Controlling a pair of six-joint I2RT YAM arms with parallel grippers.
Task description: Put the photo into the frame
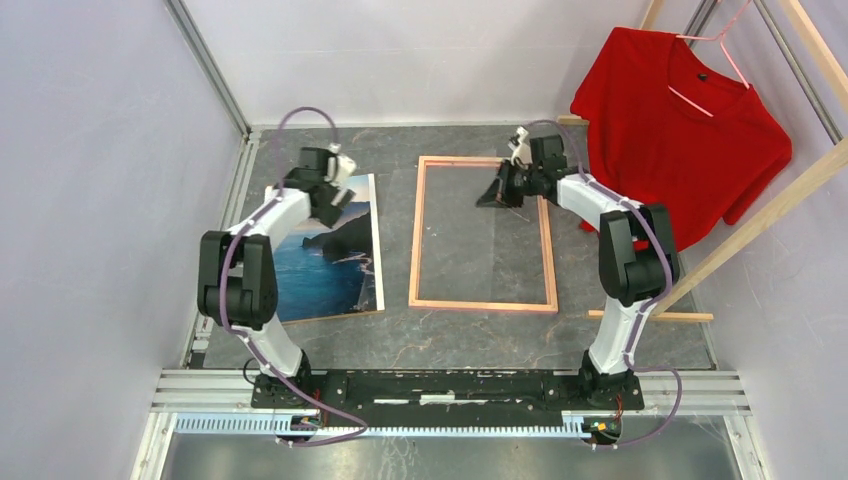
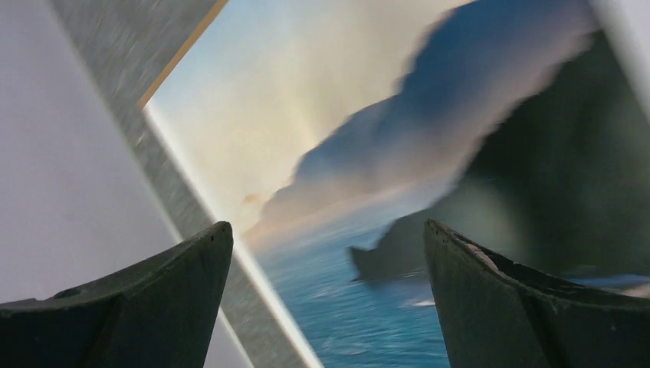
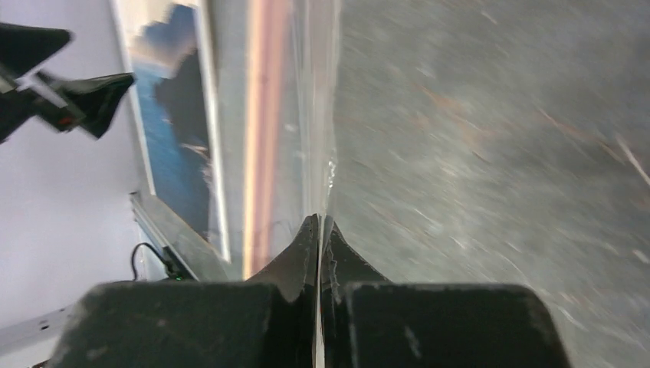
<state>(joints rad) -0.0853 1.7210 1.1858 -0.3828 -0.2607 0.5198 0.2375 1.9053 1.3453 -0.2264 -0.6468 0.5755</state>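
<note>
Beside me, the photo (image 1: pixel 340 255) is showing dark blue mountains and blue water under a pale orange-white sky. The frame (image 1: pixel 415 240) is glowing pinkish-tan against the mottled grey table (image 1: pixel 480 335). A T-shirt (image 1: pixel 660 140) is blazing red on a pink hanger (image 1: pixel 690 102), and a cable (image 1: pixel 303 109) is showing purple.

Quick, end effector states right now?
Left end effector: open over photo, holding nothing.
Right end effector: closed, apparently pinching the edge of a clear sheet.

The left arm (image 1: pixel 275 215) hides from us the top of the rectangular blue mountain print (image 1: pixel 330 272); the right wrist view blurs the thin pink rectangular frame (image 3: pixel 264 115).
</note>
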